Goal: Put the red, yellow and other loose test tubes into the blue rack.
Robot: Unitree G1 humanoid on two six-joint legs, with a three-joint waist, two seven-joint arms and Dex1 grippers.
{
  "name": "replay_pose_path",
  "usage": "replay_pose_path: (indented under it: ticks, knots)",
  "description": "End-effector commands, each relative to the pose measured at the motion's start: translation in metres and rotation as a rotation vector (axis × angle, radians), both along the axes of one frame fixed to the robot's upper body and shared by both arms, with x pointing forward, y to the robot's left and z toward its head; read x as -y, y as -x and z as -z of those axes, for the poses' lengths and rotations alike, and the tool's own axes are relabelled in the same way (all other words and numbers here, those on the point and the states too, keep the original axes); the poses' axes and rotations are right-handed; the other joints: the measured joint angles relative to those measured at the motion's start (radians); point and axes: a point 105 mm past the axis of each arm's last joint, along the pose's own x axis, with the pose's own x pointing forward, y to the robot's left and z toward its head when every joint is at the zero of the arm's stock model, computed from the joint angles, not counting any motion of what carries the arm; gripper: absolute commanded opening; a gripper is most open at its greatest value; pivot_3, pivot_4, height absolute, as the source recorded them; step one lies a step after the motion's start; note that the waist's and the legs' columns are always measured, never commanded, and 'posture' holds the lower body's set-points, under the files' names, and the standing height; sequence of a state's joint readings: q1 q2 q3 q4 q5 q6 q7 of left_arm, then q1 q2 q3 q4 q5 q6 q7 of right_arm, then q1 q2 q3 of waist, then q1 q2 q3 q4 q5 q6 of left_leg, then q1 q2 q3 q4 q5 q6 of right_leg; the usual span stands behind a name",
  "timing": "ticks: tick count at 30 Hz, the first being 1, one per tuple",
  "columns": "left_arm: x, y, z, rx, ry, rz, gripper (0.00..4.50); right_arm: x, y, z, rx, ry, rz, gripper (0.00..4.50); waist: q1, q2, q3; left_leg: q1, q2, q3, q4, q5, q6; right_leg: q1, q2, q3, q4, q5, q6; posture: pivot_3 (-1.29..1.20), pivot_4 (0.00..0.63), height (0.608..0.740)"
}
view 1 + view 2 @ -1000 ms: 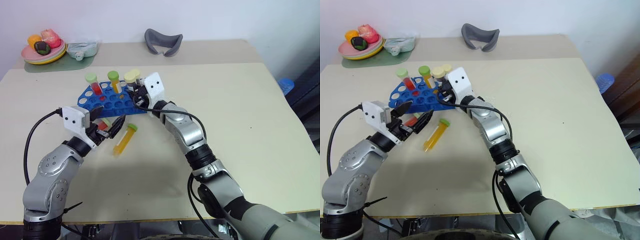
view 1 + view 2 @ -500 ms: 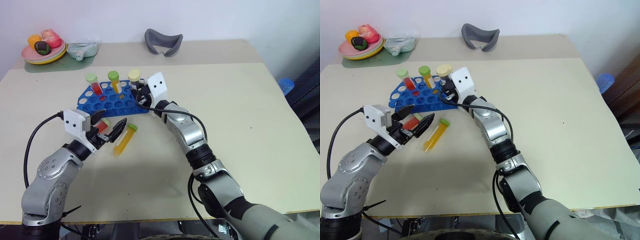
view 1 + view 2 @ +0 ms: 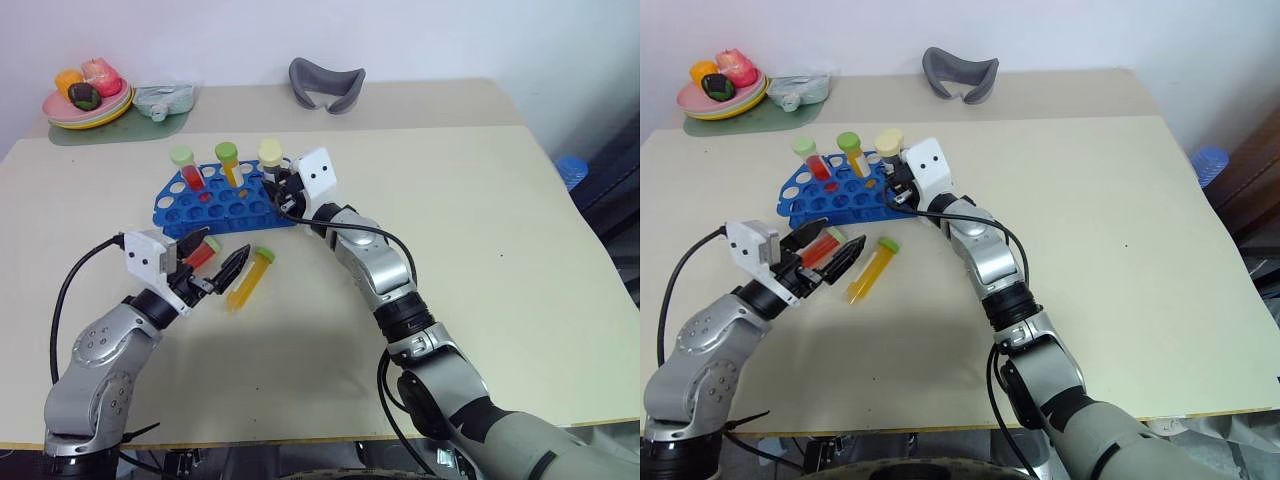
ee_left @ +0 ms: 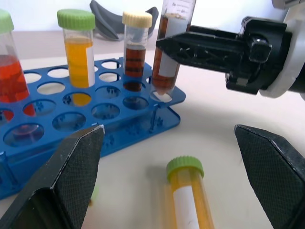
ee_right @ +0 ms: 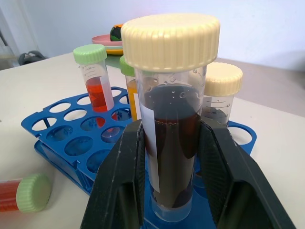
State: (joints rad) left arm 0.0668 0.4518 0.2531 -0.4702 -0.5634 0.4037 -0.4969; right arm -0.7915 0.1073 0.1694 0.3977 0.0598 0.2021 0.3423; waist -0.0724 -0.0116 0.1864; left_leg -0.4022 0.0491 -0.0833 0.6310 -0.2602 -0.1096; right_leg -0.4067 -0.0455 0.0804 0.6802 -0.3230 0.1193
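while the left claw (image 3: 218, 268) gapes, the right claw (image 5: 171, 191) pinches a brown tube (image 5: 170, 143) (ribbed cream cap).

The left arm is reaching in from the near left with its elbow bent, forearm angling forward and toward the right. Its left pincer (image 3: 212, 268) is pointing roughly level, its two black fingers (image 4: 71, 176) spread wide apart with nothing clamped between them. The right arm is stretching far forward across the middle, forearm slanting toward the left. Its right pincer (image 3: 281, 190) is closed tightly, its fingers (image 5: 121, 181) pressing both sides of an upright dark-brown tube (image 5: 172, 143).
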Motion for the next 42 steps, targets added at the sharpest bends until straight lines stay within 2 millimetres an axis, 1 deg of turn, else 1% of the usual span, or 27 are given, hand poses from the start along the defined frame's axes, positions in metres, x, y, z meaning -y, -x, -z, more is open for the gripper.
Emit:
replay_pose_path:
  ticks: [1, 15, 23, 25, 26, 30, 31, 33, 36, 39, 42]
  knots:
    - [-0.006, 0.002, -0.007, 0.049, -0.016, -0.012, 4.50, -0.002, 0.002, 0.002, -0.005, 0.004, -0.011, 1.30, 0.000, 0.000, 0.000, 0.000, 0.000, 0.000, 0.000, 0.000, 0.000, 0.000, 0.000, 0.000, 0.000, 0.000, 0.000, 0.00, 0.150, 0.740]
    - [-0.012, 0.004, 0.001, 0.045, -0.016, -0.007, 4.50, 0.005, 0.004, 0.006, 0.005, 0.020, 0.007, 1.30, 0.002, 0.000, 0.000, 0.000, 0.000, 0.000, 0.000, 0.000, 0.000, 0.000, 0.000, 0.000, 0.000, 0.000, 0.000, 0.00, 0.150, 0.740]
    - [-0.014, 0.004, 0.006, 0.042, -0.014, -0.004, 4.50, 0.003, 0.005, 0.009, -0.021, 0.019, -0.015, 1.30, 0.001, 0.000, 0.000, 0.000, 0.000, 0.000, 0.000, 0.000, 0.000, 0.000, 0.000, 0.000, 0.000, 0.000, 0.000, 0.00, 0.150, 0.740]
    - [-0.014, 0.004, 0.007, 0.042, -0.014, -0.006, 4.50, 0.002, 0.005, 0.006, -0.030, 0.001, -0.027, 2.05, 0.001, 0.000, 0.000, 0.000, 0.000, 0.000, 0.000, 0.000, 0.000, 0.000, 0.000, 0.000, 0.000, 0.000, 0.000, 0.00, 0.150, 0.740]
    - [-0.015, 0.004, 0.007, 0.042, -0.014, -0.007, 4.50, 0.002, 0.005, 0.004, -0.027, -0.008, -0.029, 2.34, 0.000, 0.000, 0.000, 0.000, 0.000, 0.000, 0.000, 0.000, 0.000, 0.000, 0.000, 0.000, 0.000, 0.000, 0.000, 0.00, 0.150, 0.740]
    - [-0.016, 0.004, 0.008, 0.037, -0.016, -0.010, 4.50, 0.005, 0.007, -0.008, 0.026, -0.031, -0.019, 4.37, 0.001, 0.000, 0.000, 0.000, 0.000, 0.000, 0.000, 0.000, 0.000, 0.000, 0.000, 0.000, 0.000, 0.000, 0.000, 0.00, 0.150, 0.740]
    - [-0.016, 0.003, 0.008, 0.036, -0.017, -0.010, 4.50, 0.007, 0.007, -0.011, 0.040, -0.035, -0.015, 4.45, 0.001, 0.000, 0.000, 0.000, 0.000, 0.000, 0.000, 0.000, 0.000, 0.000, 0.000, 0.000, 0.000, 0.000, 0.000, 0.00, 0.150, 0.740]
    - [-0.015, 0.002, 0.007, 0.024, -0.030, -0.010, 4.50, 0.016, 0.011, -0.020, 0.078, -0.047, -0.017, 4.45, 0.001, 0.000, 0.000, 0.000, 0.000, 0.000, 0.000, 0.000, 0.000, 0.000, 0.000, 0.000, 0.000, 0.000, 0.000, 0.00, 0.150, 0.740]
    - [-0.011, -0.001, 0.002, 0.002, -0.087, -0.001, 4.50, 0.040, 0.022, -0.029, 0.123, -0.047, -0.063, 4.45, 0.006, 0.000, 0.000, -0.001, 0.000, -0.001, 0.000, 0.000, 0.000, 0.000, 0.000, 0.000, 0.000, 0.000, 0.000, 0.00, 0.150, 0.740]
    - [-0.009, -0.004, -0.004, -0.037, -0.152, 0.014, 4.50, 0.069, 0.033, -0.030, 0.139, 0.010, -0.110, 4.45, 0.005, 0.000, 0.000, -0.001, -0.001, -0.001, 0.000, 0.000, 0.000, 0.001, -0.001, 0.000, -0.002, 0.000, 0.000, 0.00, 0.150, 0.740]
    - [0.002, -0.007, -0.013, -0.073, -0.192, 0.064, 4.50, 0.093, 0.046, -0.026, 0.157, 0.138, -0.157, 4.45, 0.005, 0.000, 0.000, -0.001, -0.001, -0.001, 0.000, 0.000, 0.000, 0.001, 0.000, 0.000, -0.002, 0.000, 0.000, 0.00, 0.150, 0.740]
